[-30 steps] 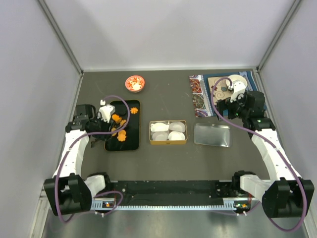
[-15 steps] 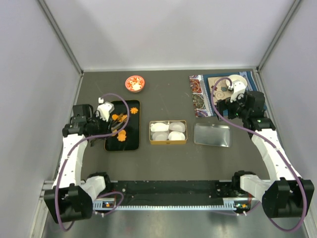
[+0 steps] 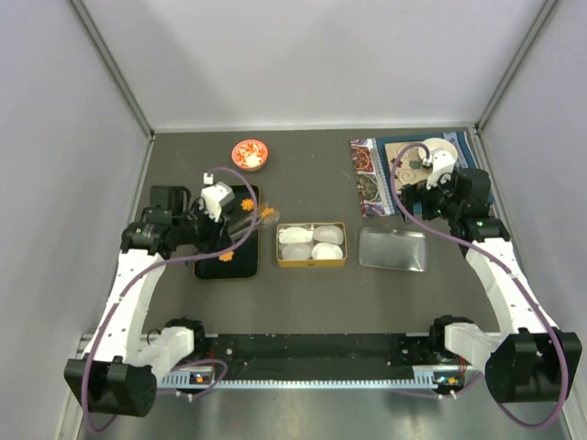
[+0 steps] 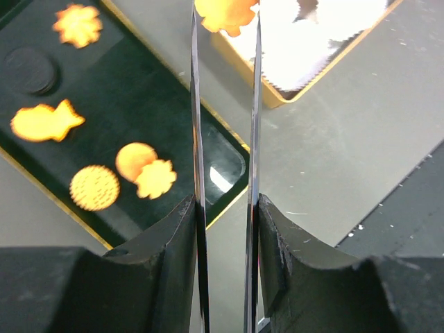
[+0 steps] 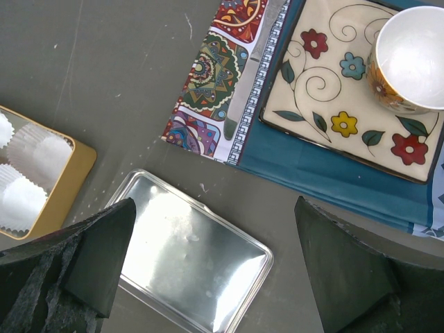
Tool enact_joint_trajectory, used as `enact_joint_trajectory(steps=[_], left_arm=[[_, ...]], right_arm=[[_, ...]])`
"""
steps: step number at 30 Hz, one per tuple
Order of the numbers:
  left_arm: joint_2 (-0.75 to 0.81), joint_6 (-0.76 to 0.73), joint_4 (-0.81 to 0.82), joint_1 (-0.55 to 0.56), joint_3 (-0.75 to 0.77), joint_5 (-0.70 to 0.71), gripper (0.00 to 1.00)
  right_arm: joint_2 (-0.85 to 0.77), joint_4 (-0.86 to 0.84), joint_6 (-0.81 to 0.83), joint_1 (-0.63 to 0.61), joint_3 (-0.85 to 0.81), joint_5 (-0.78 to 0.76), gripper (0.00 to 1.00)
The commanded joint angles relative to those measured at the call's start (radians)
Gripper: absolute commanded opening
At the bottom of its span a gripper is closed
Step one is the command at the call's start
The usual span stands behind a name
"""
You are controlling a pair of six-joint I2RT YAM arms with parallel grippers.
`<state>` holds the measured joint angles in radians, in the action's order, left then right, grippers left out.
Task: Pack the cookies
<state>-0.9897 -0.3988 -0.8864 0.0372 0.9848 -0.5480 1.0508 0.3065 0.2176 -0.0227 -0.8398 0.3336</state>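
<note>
1. Against a second ago, the left claw (image 3: 257, 214) has left the middle of the black rectangular tray (image 3: 225, 268) and come to that tray's edge nearest the gold rectangular tin (image 3: 312, 263). It now stands just off the tin's far left corner. The right arm has not moved.
2. The left claw's two thin blades are drawn close together and pinch a small orange flower-shaped cookie (image 4: 223, 12) at their tips. The cookie is lifted off the tray, just beside the tin's left rim.
3. The right claw (image 5: 215, 201) hangs spread wide with nothing between its fingers. It is to the right of the tin, over the near edge of a patterned cloth, just beyond a flat silver metal lid (image 3: 393, 248).
4. Five more orange cookies (image 4: 94, 187) lie flat on the black tray left of the tin. Two are scalloped, two are round, and one has an irregular outline. One round cookie touches a scalloped one.
5. Four white pleated paper cups (image 3: 312, 242) fill the tin.
6. The silver lid lies just right of the tin, apart from it.
7. A small round red bowl (image 3: 249, 154) sits beyond the tin, to its left.
</note>
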Motion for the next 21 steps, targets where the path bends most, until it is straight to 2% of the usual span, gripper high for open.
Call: enact_joint_trajectory(steps=[1, 5, 7, 21], left_arm=[[0.019, 0.043, -0.002, 0.122, 0.041, 0.012, 0.0], [-0.001, 0.055, 0.003, 0.252, 0.028, 0.084, 0.0], [-0.006, 0.052, 0.007, 0.282, 0.017, 0.106, 0.01], [-0.09, 0.032, 0.029, 0.405, -0.02, 0.183, 0.0]], right_arm=[[0.009, -0.014, 0.014, 0.01, -0.044, 0.004, 0.99], [0.014, -0.012, 0.016, 0.01, -0.044, 0.005, 0.99], [0.015, -0.012, 0.016, 0.01, -0.047, 0.004, 0.99], [0.021, -0.01, 0.02, 0.009, -0.047, -0.004, 0.99]])
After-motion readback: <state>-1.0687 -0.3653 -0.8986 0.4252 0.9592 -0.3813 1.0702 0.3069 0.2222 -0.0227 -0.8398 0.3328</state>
